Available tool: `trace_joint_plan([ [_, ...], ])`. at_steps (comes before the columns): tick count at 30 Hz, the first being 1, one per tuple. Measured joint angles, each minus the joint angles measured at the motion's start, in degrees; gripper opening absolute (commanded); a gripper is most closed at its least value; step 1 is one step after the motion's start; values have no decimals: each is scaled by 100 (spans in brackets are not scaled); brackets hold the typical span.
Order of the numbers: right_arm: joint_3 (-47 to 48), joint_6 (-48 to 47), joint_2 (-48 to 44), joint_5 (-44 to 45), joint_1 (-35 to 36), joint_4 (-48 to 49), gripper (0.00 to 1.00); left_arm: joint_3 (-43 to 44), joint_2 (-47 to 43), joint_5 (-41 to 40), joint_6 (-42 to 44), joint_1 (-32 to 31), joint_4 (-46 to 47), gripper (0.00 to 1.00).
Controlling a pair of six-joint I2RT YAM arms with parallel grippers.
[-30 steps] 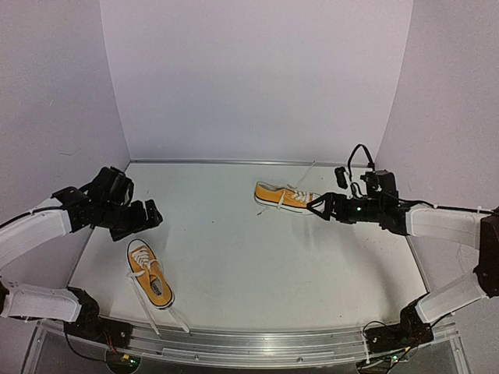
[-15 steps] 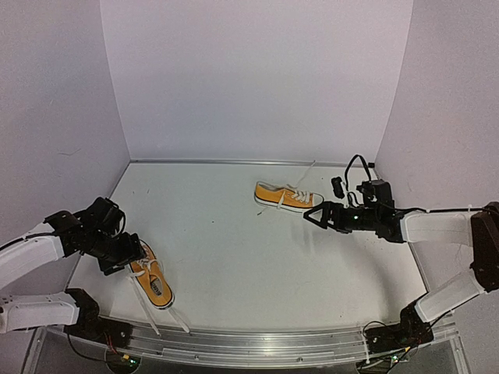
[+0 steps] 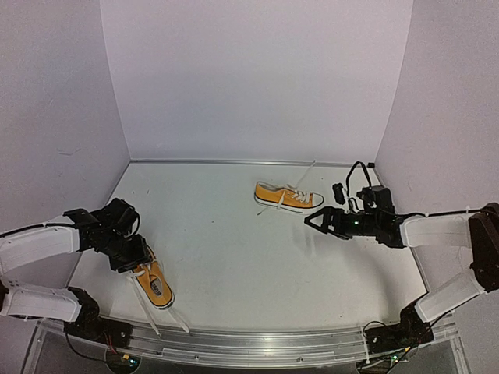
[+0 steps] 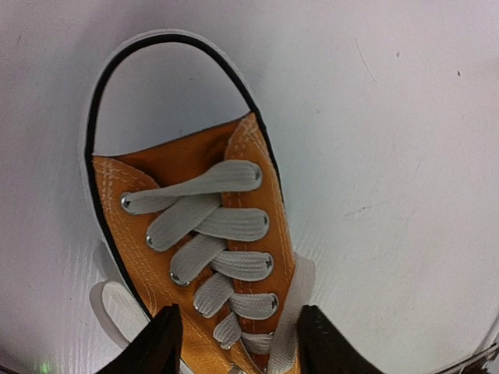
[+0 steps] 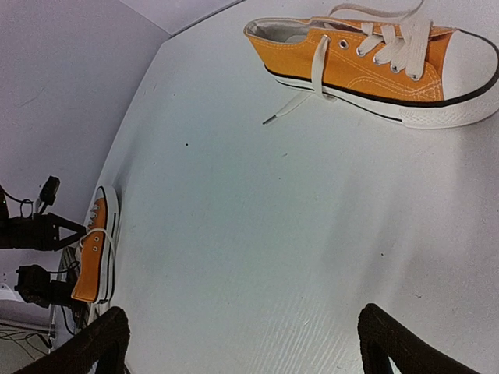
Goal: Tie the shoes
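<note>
Laces (image 4: 210, 226) of the near shoe (image 4: 156, 202) run straight ahead from the left gripper (image 4: 238, 335), toe farthest; its parted jaws straddle the top eyelets, gripping nothing. The right gripper (image 3: 316, 220), open and empty, waits near the far shoe (image 3: 287, 196), which lies crosswise to it.

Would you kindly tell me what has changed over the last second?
The left end effector dropped over the near orange-yellow canvas sneaker, open astride its white laces. The right end effector backed slightly from the far matching sneaker, holding nothing. Both sneakers stayed put.
</note>
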Motion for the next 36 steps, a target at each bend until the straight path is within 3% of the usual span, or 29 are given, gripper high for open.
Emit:
trace_joint_plan([
  [8, -43, 90, -7, 34, 0, 59, 98, 35, 482, 22, 150, -44, 100, 1],
  [14, -49, 175, -58, 85, 0, 59, 98, 307, 517, 130, 265, -72, -104, 0],
  [20, -52, 257, -223, 122, 0, 49, 98, 1486, 1064, 278, 500, -327, -328, 0],
  [27, -50, 180, -678, 127, 0, -304, 98, 3635, 2521, 381, 878, -1051, -61, 0],
  [36, -54, -50, -1441, 251, 0, -981, 95, 4790, 4134, 861, 1204, -1522, 285, 0],
])
